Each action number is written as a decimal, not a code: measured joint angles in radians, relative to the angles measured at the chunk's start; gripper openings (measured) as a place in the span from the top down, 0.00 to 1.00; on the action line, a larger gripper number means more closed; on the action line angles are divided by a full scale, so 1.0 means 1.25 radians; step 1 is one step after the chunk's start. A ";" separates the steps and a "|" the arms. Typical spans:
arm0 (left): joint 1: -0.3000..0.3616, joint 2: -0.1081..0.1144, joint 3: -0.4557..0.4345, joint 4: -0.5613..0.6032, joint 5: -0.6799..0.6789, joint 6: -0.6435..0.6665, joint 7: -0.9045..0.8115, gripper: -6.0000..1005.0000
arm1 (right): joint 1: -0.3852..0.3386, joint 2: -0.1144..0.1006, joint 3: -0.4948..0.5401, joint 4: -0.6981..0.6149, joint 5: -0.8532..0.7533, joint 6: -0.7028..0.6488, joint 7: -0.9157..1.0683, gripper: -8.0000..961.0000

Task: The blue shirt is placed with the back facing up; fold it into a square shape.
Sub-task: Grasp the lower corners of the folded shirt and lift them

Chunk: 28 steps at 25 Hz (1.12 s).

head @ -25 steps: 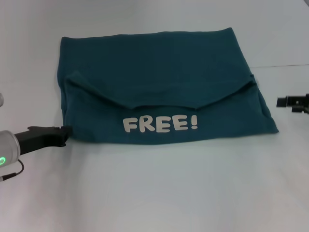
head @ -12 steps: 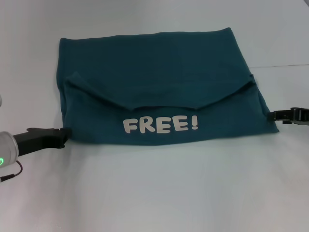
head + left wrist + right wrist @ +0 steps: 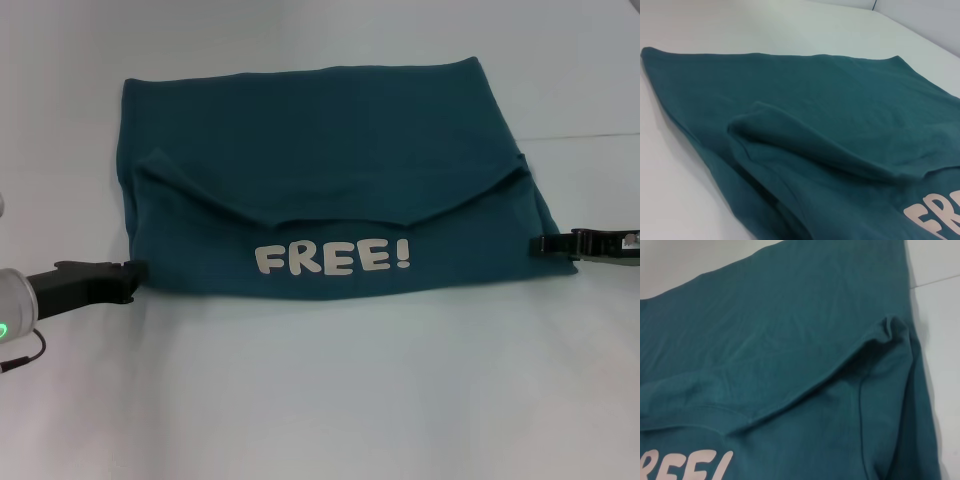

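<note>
The blue shirt [image 3: 320, 180] lies flat on the white table, its near part folded up so the white "FREE!" lettering [image 3: 332, 257] faces up. Both sleeves are tucked in, giving a wide rectangle. My left gripper [image 3: 138, 270] rests at the shirt's near left corner, its dark tip touching the cloth edge. My right gripper [image 3: 540, 244] sits at the near right edge, its tip over the fabric. The left wrist view shows the fold ridge [image 3: 805, 140] close up; the right wrist view shows the tucked right sleeve [image 3: 890, 332].
White table [image 3: 320, 400] all around the shirt, with a faint seam line [image 3: 580, 135] at the far right. A cable [image 3: 25, 355] hangs from the left arm.
My right gripper has moved left from beside the shirt until its tip reaches the near right edge. The left gripper has stayed at the near left corner. The shirt has not shifted.
</note>
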 joint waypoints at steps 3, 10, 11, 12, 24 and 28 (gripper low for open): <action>0.000 0.001 0.000 0.000 0.000 0.000 0.000 1.00 | 0.000 0.002 0.000 0.000 0.003 0.003 0.002 0.37; -0.002 0.001 0.000 0.000 0.000 -0.001 0.000 1.00 | 0.000 0.002 0.005 0.001 0.005 -0.001 0.014 0.53; -0.002 0.001 0.000 0.000 0.000 -0.001 0.000 1.00 | 0.000 0.001 0.005 0.001 0.005 -0.003 0.014 0.57; -0.002 0.001 0.000 0.000 0.000 -0.001 0.000 1.00 | 0.000 0.001 0.005 0.001 0.005 -0.005 0.014 0.60; 0.008 0.001 -0.001 0.012 0.000 0.013 -0.017 1.00 | -0.021 -0.006 0.030 -0.010 0.018 -0.049 -0.011 0.94; 0.026 0.000 0.000 0.046 0.007 0.051 -0.047 1.00 | -0.031 -0.006 0.048 -0.038 0.018 -0.078 -0.023 0.95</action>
